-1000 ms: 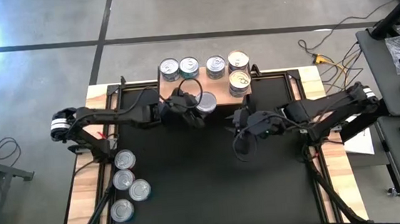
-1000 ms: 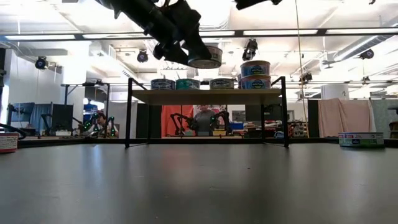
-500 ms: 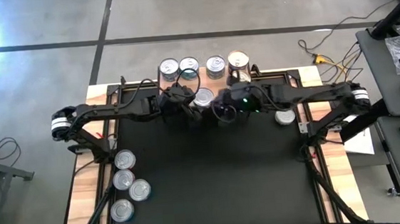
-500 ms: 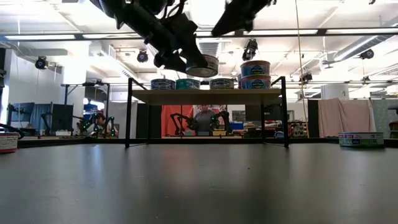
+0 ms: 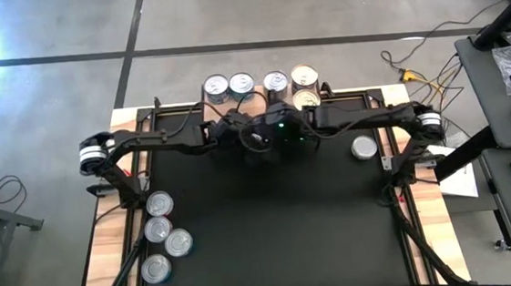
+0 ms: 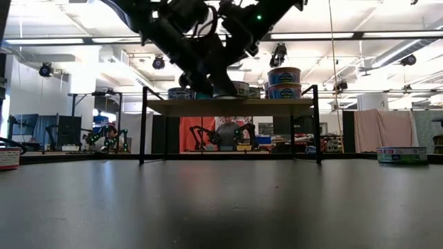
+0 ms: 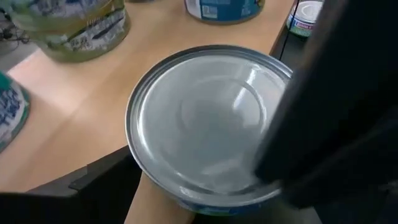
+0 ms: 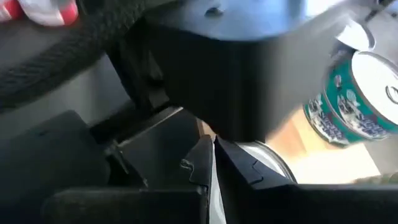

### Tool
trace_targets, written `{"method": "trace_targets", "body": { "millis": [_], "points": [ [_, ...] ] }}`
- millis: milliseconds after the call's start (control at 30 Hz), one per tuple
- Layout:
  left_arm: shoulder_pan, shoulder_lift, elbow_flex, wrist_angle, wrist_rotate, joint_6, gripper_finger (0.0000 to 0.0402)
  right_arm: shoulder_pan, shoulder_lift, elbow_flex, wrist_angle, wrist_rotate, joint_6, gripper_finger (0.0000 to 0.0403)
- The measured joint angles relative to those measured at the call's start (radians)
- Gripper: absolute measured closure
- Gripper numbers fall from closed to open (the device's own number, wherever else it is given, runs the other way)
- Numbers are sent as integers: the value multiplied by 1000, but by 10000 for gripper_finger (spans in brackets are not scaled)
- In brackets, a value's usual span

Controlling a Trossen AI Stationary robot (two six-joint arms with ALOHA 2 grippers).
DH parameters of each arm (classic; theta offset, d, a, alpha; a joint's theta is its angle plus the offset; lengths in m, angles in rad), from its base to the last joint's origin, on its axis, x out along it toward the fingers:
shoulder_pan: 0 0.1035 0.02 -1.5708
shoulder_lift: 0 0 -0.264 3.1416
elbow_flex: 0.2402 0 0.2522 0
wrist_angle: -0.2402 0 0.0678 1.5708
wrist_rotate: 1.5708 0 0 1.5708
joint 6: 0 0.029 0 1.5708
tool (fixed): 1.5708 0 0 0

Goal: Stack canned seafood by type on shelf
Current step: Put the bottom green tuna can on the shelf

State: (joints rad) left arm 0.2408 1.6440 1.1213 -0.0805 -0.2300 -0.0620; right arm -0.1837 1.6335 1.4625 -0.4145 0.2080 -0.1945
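Observation:
A tin with a silver top and blue label [image 7: 199, 118] stands on the shelf's light wood top [image 6: 277, 105], near its front edge, between the fingers of my left gripper [image 5: 248, 134]. Other canned seafood tins line the shelf [image 5: 216, 88], with two stacked at its right end [image 6: 284, 83]. My right gripper [image 8: 212, 163] is shut. It reaches in from the table's right, just under the left hand, and its fingertips are at the same tin's rim [image 8: 267, 155]. In the left wrist view it hides the tin's right part. My left gripper has the tin between its two fingers, one finger [image 7: 99, 183] against the side wall [image 7: 132, 149]; the other side is hidden by the right arm. It slants down from the table's left and near side. The tin is upright on the shelf top. I cannot tell whether my right gripper touches the tin.
Several loose tins [image 5: 160, 228] lie in a row at the mat's near left. One more tin [image 5: 363, 147] sits by the mat's right edge. The shelf's black legs [image 6: 143, 124] stand at the far edge, and both arms cross above the mat's far middle.
My left gripper has sunk toward the far edge, bringing the tin from above the shelf down onto its top. My right gripper has swung from the mat's right middle to the far left, up against the left hand, uncovering a tin at the mat's right edge.

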Motion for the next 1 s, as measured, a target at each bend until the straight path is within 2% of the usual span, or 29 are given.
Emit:
{"method": "trace_targets", "body": {
  "millis": [167, 333, 567, 800, 1000],
  "points": [
    [6, 33, 67, -48, -50, 40, 22, -9, 71, 100, -136, 56, -35, 390],
    [25, 47, 108, -76, -52, 72, 23, -33, 96, 117, -130, 57, -50, 390],
    [53, 51, 130, -173, -39, 51, 5, -77, 99, 116, -138, 53, -25, 390],
    [52, 51, 143, -178, 3, 87, 3, -114, 100, 115, -131, -74, 2, 390],
    [53, 47, 143, -228, 3, 129, 2, -133, 101, 113, -151, -85, 17, 390]
  ]
}}
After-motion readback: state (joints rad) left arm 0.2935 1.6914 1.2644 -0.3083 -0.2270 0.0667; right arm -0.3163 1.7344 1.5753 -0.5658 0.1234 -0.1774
